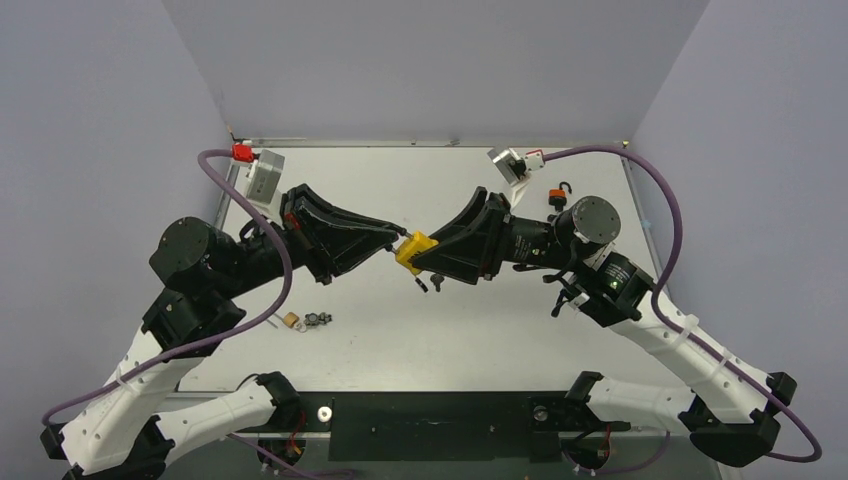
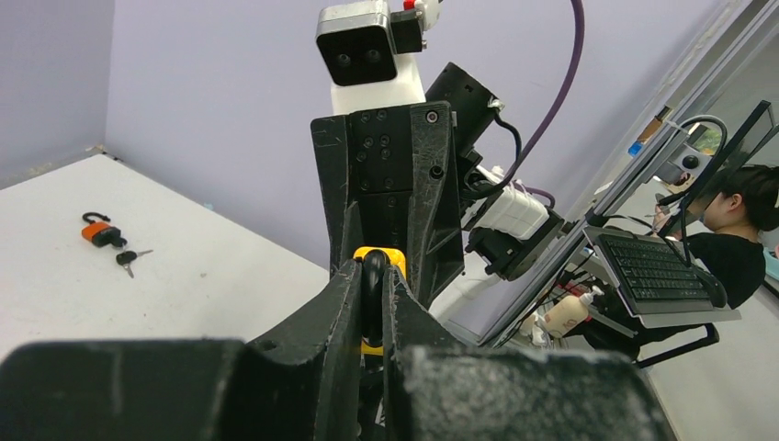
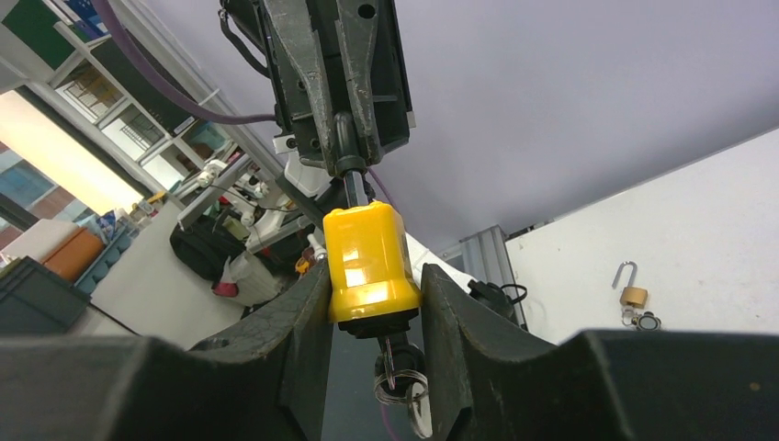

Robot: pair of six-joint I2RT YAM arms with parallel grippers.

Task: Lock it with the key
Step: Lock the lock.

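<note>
A yellow padlock (image 1: 414,251) is held in the air over the middle of the table between both grippers. My right gripper (image 1: 432,256) is shut on its yellow body (image 3: 369,265). My left gripper (image 1: 397,238) is shut on its black shackle (image 2: 373,287). A key (image 3: 389,360) with a ring sits in the lock's underside and hangs between the right fingers; in the top view the key (image 1: 427,284) hangs below the lock.
An orange padlock (image 1: 556,196) with an open shackle lies at the back right, also in the left wrist view (image 2: 99,232) with its key (image 2: 129,259). A small brass padlock (image 1: 291,320) with keys (image 1: 318,320) lies at the front left, also in the right wrist view (image 3: 630,294).
</note>
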